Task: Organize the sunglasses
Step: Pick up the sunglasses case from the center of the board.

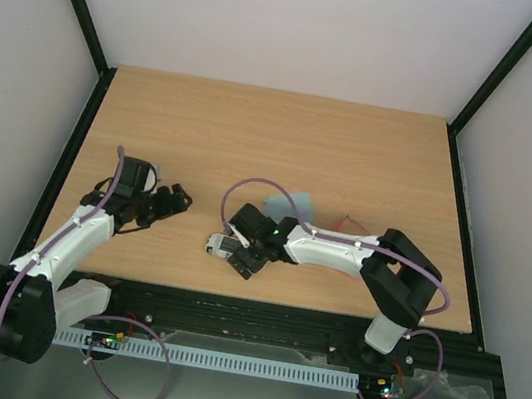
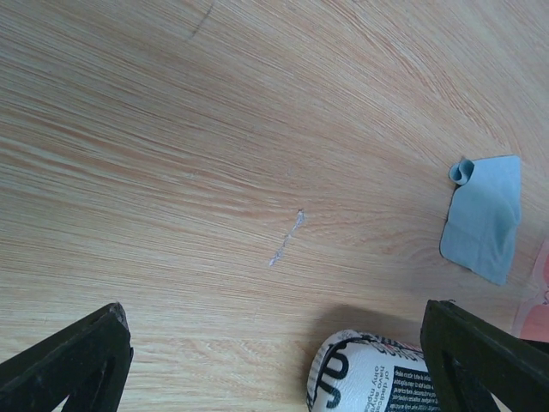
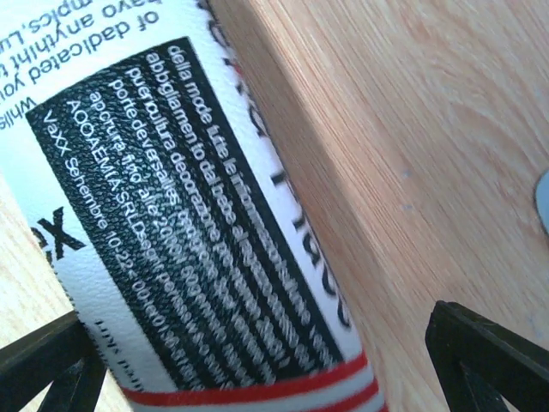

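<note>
Right gripper (image 1: 238, 251): jaws spread wide, straddling the case (image 3: 214, 257). We see bare wood between the case and one finger (image 3: 489, 360), so no grip. Left gripper (image 1: 172, 203): jaws wide too, nothing between them, case end just ahead. Sunglasses (image 1: 350, 221) lie on the table (image 1: 256, 137), off to the right gripper's right, past the cloth (image 1: 290, 204), beside the right forearm.

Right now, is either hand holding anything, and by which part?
Nothing is held. The right hand is open astride the white, black-printed oblong case; the left hand is open too.
</note>
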Action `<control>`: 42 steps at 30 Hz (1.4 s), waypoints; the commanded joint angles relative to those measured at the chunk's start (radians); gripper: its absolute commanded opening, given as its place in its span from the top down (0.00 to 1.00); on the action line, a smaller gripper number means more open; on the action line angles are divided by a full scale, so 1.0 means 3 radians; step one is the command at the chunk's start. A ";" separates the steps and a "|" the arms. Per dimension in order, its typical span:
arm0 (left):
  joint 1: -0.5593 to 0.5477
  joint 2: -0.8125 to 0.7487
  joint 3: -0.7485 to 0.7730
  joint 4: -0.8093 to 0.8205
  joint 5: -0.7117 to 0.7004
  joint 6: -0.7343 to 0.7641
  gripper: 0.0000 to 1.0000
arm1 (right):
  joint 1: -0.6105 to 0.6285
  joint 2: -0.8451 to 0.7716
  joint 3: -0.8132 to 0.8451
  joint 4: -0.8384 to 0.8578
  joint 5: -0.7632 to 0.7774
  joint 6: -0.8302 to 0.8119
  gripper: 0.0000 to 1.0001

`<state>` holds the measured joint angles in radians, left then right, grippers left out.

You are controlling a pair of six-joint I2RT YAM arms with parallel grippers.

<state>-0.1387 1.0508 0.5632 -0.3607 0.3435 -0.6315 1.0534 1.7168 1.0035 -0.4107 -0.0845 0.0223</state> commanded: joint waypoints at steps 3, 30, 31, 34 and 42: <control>0.0017 -0.0020 -0.0032 0.0005 -0.0011 0.0047 0.07 | 0.0096 0.0282 0.0150 -0.0260 0.0066 -0.0312 0.02; 0.0003 -0.0423 0.0051 0.0847 0.0518 -0.0294 0.04 | -0.0668 -0.0675 -0.0249 0.1264 -0.1323 0.1067 0.46; -0.0016 -0.0463 0.0048 0.0937 0.0610 -0.0316 0.04 | -0.0732 -0.0731 -0.0274 0.1369 -0.1428 0.1209 0.46; -0.0103 -0.0635 0.0017 0.1226 0.0773 -0.0442 0.01 | -0.0968 -0.0875 -0.0408 0.1886 -0.1875 0.1776 0.46; -0.0371 -0.0914 -0.0171 0.2368 0.1163 -0.1159 0.01 | -0.1079 -0.0977 -0.0597 0.3306 -0.2649 0.3168 0.46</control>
<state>-0.2058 0.7910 0.5327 0.1383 0.6228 -0.8490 0.7238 1.4528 0.8513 0.2737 -0.7139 0.7143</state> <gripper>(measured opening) 0.990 0.611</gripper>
